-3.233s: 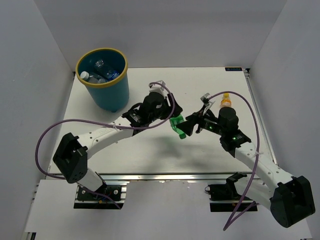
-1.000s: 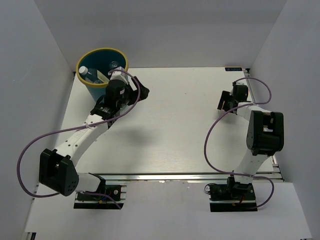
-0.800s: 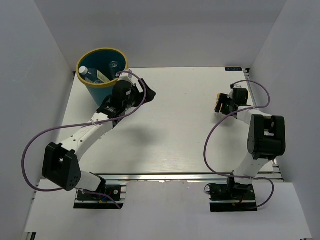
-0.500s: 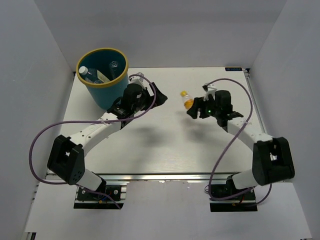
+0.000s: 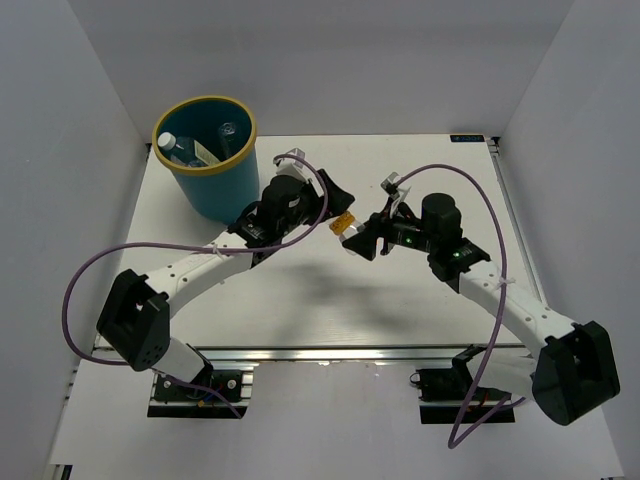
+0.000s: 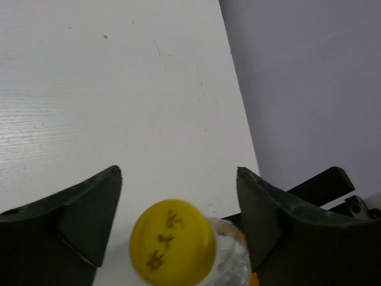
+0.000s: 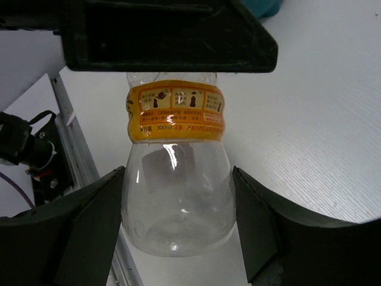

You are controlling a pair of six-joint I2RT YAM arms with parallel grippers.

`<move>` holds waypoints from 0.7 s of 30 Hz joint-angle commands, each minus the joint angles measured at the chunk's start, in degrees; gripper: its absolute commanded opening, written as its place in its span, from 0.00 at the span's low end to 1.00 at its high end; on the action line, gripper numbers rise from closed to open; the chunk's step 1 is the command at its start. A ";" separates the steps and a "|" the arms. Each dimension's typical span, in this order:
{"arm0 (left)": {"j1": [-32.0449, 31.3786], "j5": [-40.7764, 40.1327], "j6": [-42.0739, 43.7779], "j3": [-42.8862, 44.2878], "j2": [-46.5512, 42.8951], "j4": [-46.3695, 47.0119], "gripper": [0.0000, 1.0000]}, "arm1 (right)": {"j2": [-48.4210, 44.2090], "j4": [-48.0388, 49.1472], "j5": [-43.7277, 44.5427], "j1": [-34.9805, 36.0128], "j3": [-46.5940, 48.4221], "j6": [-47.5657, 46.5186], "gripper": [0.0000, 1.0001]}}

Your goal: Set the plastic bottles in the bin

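A clear plastic bottle with an orange label and a yellow cap hangs above the table's middle, lying roughly level. My right gripper is shut on its wide base. My left gripper faces it from the left. Its jaws stand open on either side of the yellow cap with a gap on both sides. The teal bin with a yellow rim stands at the far left corner. Inside it lie a pale-labelled bottle and a clear one.
White walls close the table at the left, back and right. A purple cable loops over the right arm and another trails along the left arm. The aluminium rail runs along the near edge.
The left gripper has left the bin and come to the middle. The right arm has swung in from the far right with the bottle. The left jaws now straddle its cap.
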 commanded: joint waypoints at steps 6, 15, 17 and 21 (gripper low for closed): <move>-0.82 -2.40 0.29 0.57 -2.46 -1.42 0.35 | -3.92 3.56 -0.60 1.02 -1.47 1.13 0.71; -0.82 -12.40 2.66 7.58 -4.57 -12.04 0.00 | -6.12 -2.23 3.53 0.93 -0.50 0.17 0.89; -0.82 -15.92 4.76 10.31 -4.83 -14.16 0.00 | -6.64 -2.94 4.32 0.93 -0.33 -0.27 0.89; -0.38 -23.92 9.07 21.53 -5.71 -21.36 0.00 | -7.78 -4.78 7.13 0.93 -0.41 -1.15 0.89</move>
